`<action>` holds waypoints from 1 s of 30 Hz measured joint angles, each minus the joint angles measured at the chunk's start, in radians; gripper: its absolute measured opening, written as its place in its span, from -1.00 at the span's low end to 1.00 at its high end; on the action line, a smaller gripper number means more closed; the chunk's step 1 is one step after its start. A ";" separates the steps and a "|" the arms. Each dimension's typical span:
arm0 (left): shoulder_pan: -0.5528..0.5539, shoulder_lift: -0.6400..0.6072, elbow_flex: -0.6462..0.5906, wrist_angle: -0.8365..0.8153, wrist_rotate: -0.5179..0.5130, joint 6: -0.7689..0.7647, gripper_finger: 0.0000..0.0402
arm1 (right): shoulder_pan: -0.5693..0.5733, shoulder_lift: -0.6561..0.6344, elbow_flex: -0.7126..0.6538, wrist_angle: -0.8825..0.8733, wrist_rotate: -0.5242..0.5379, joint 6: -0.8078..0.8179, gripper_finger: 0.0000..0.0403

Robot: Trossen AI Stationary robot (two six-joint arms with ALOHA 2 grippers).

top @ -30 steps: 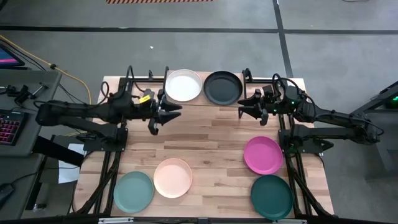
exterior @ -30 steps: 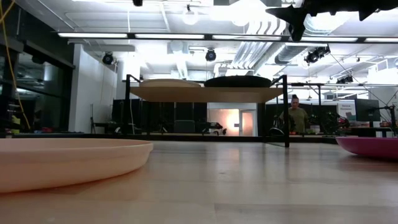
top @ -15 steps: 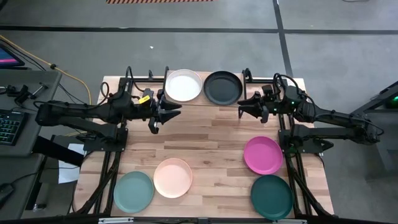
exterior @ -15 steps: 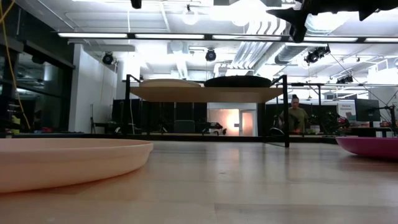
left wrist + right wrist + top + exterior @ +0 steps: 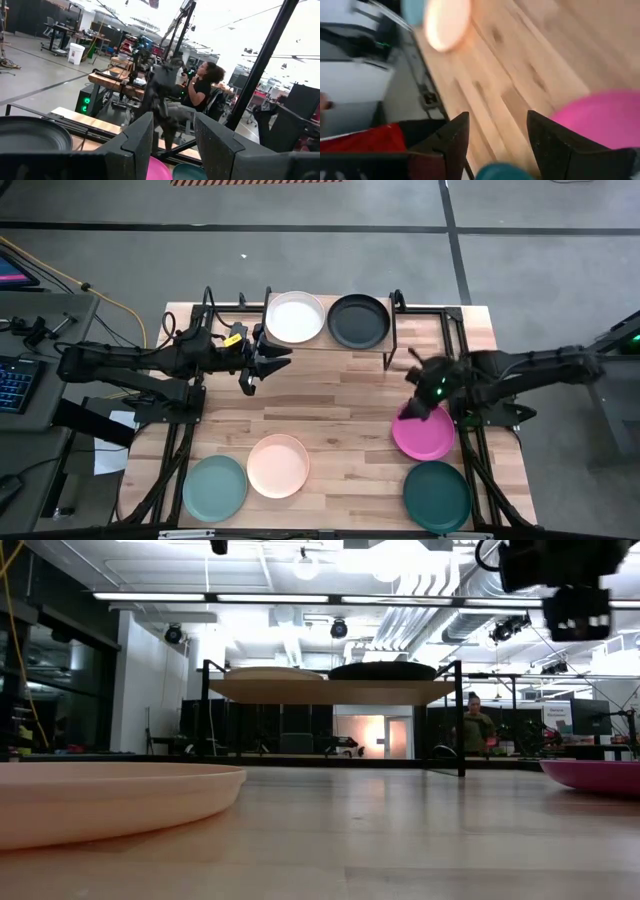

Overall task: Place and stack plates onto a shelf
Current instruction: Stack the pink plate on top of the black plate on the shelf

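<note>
The shelf (image 5: 328, 340) stands at the top centre of the high view, on the far edge of the table (image 5: 330, 395). Two plates lie side by side on its board: the white plate (image 5: 296, 317) on the left and the black plate (image 5: 358, 321) on the right, close to each other. In the low view the shelf shows in the middle distance with both plates on top of it, seen edge-on.

The other four plates lie on the table in the lower part of the high view. The blue-green plate (image 5: 215, 487) is at the lower left, with the peach plate (image 5: 278, 465) just beside it to the right. The pink plate (image 5: 423, 430) is at the right, and the teal plate (image 5: 437, 496) lies just below it, at the lower right. The peach plate fills the left foreground of the low view, and the pink plate's rim shows at its right edge.

The left gripper (image 5: 270, 360) hangs left of centre in the high view, just below the shelf's left end, with its fingers spread apart and nothing between them. The right gripper (image 5: 415, 402) is over the upper left edge of the pink plate, blurred; in its wrist view the fingers (image 5: 454, 137) stand apart, released, with the pink plate beyond them.

A person (image 5: 478, 728) stands in the room behind the table, right of the shelf in the low view.
</note>
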 joint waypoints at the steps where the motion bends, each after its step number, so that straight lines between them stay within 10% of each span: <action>1: 0.000 0.000 0.000 0.000 0.000 0.000 -0.35 | 0.036 0.023 0.000 -0.003 0.016 0.034 -0.10; 13: 0.000 0.000 0.000 -0.001 0.000 -0.001 -0.35 | 0.301 0.381 0.019 -0.028 0.101 0.336 -0.10; 30: 0.000 0.000 0.001 -0.061 0.001 -0.025 -0.35 | 0.357 0.796 0.301 -0.257 0.244 0.212 -0.10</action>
